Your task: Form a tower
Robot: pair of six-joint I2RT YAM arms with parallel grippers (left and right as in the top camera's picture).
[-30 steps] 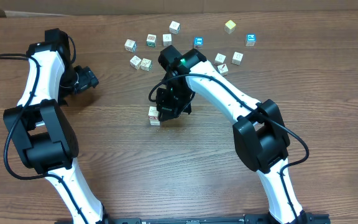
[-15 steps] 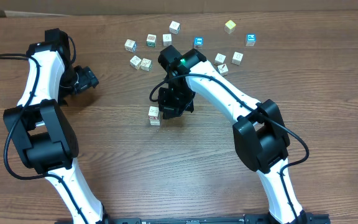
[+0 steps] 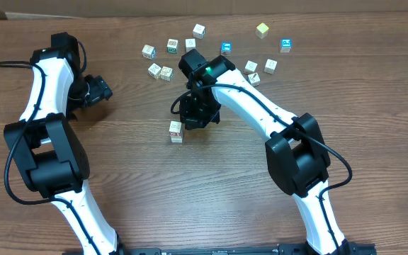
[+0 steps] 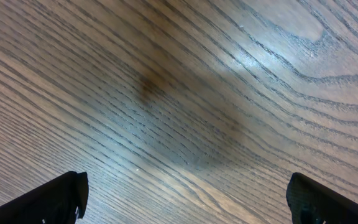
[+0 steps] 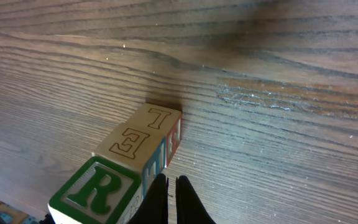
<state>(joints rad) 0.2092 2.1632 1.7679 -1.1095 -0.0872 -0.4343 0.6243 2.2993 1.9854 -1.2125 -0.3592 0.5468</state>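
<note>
Table (image 3: 119, 177): brown wood-grain surface carrying both arms and all the blocks.

Left arm (image 3: 44, 78): white and black, on the left side of the table, well apart from every block.

Right arm (image 3: 253, 106): arches from the near right edge toward the table's middle, with a green light lit near its wrist.

Left gripper (image 4: 188, 199): jaws spread wide and released. Its two black fingers sit at the opposite lower corners of the wrist view, with only bare wood between them. Nothing is held.

Right gripper (image 5: 171, 190): clenched, fingertips pressed together with nothing between them. It hangs just beside the top of the tower, on the side toward the right arm. Whether it touches the column cannot be told.

Tower (image 3: 176, 131): a narrow column one cube wide, standing upright near the middle of the table. The wrist view shows a green letter R on its top face and outlined letters on the side faces below. At least two cubes are stacked; the exact count cannot be told.

Loose blocks, all along the far side and apart from the tower:
- several pale cubes (image 3: 148, 51)
- two blue-faced cubes (image 3: 226, 48)
- one yellow cube (image 3: 262, 30), farthest back
</note>
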